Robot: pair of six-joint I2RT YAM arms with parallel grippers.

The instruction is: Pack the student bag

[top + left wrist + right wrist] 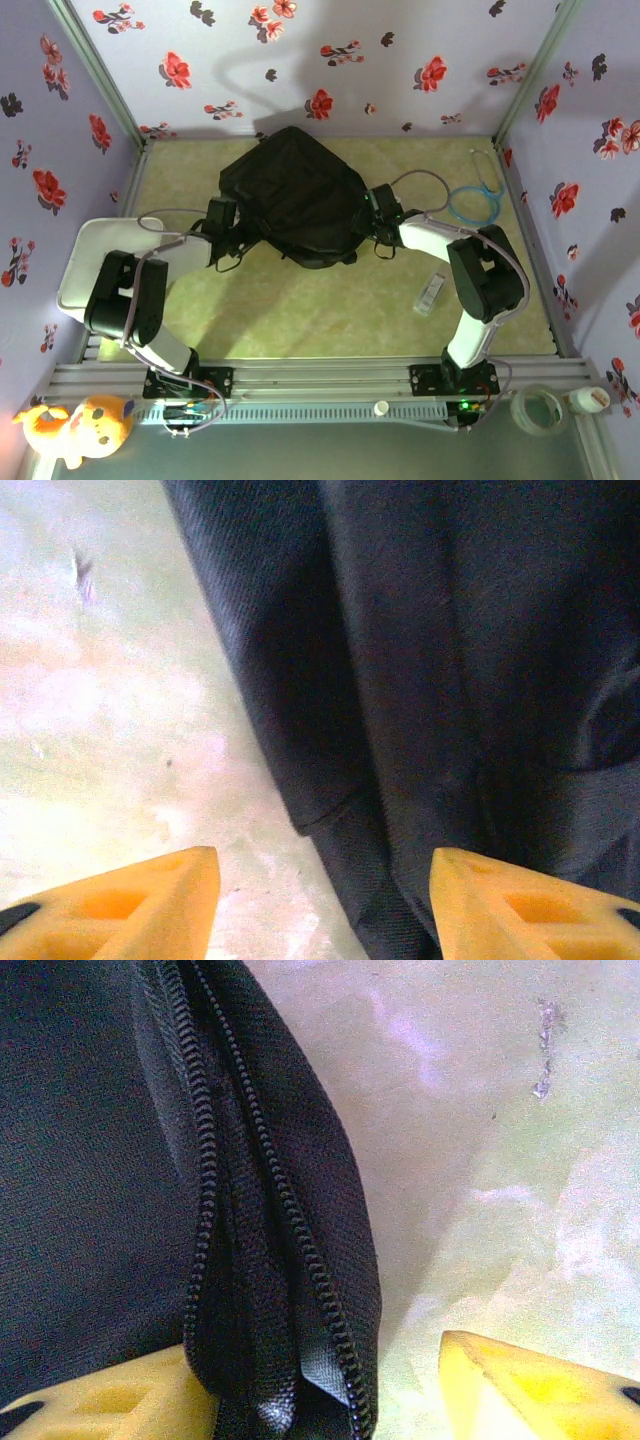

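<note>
With left hand (pixel 322 880) and right hand (pixel 320 1365) parted astride the bag (pixel 295 195), nothing pinched, only a thin fold might be caught and lost on lifting.

No legible text, brand, number or sign anywhere. Student bag (pixel 295 195): plain black fabric and zip, no readable label. Small clear packet (pixel 430 293): any marking too small to make out.

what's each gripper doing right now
left gripper: open, edge of the student bag between its jaws, not clamped
right gripper: open, bag edge between its jaws too
</note>
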